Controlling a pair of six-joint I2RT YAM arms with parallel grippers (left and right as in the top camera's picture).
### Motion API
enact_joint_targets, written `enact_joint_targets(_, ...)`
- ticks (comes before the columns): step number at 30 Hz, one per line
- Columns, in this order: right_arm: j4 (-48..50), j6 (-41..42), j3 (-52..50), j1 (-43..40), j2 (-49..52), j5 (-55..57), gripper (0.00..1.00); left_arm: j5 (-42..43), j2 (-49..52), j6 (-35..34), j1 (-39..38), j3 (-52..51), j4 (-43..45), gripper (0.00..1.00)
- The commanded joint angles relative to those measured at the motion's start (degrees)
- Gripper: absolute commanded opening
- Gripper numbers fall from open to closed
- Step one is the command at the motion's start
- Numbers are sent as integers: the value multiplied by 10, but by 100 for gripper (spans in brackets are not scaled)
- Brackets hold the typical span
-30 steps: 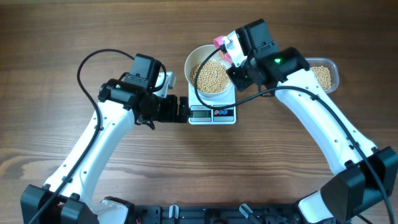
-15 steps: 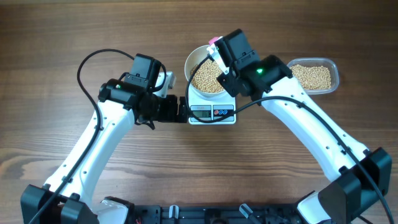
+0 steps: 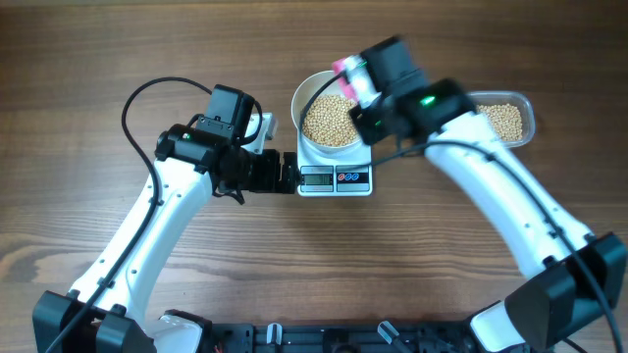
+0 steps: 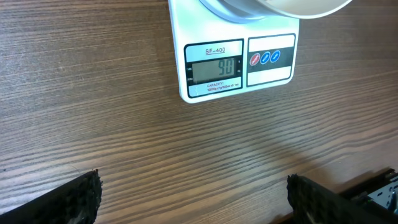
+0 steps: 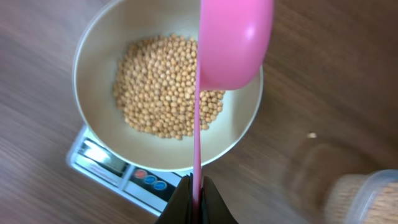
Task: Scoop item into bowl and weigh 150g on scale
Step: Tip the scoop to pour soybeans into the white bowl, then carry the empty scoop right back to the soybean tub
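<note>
The beans point(image 5: 165, 87) lie heaped in the middle of the white bowl point(image 5: 93, 118), and the bowl stands on the little white scale point(image 3: 336, 178), covering most of its top. On the scale's front edge the grey display point(image 4: 214, 68) reads what looks like 90, with three round buttons beside it.

Over the bowl's far right rim hangs a pink scoop point(image 5: 233, 40). Its thin handle runs straight back into the right gripper point(image 5: 196, 199), whose fingers are clenched tight on the handle's end. From above, that arm looks blurred.

Further right sits a clear plastic tub point(image 3: 530, 113) with more beans in it, and one stray bean point(image 5: 312, 135) lies on the wooden table point(image 3: 442, 265) between bowl and tub.

On the other side, the left gripper point(image 4: 193, 199) is well above the table just left of the scale, facing its display, fingers point(image 4: 62, 199) spread wide and grasping nothing.
</note>
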Motion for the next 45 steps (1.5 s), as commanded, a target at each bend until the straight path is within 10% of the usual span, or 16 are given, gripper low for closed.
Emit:
enact_joint_targets(1, -9, 38, 43, -122, -37, -238, 4, 7, 4, 11, 2, -1, 0, 100)
enact_joint_targets(13, -159, -21, 45, -388, -41, -133, 4, 7, 4, 11, 2, -1, 0, 100)
enact_joint_targets(45, -143, -59, -1, -377, 57, 29, 4, 7, 4, 11, 2, -1, 0, 100)
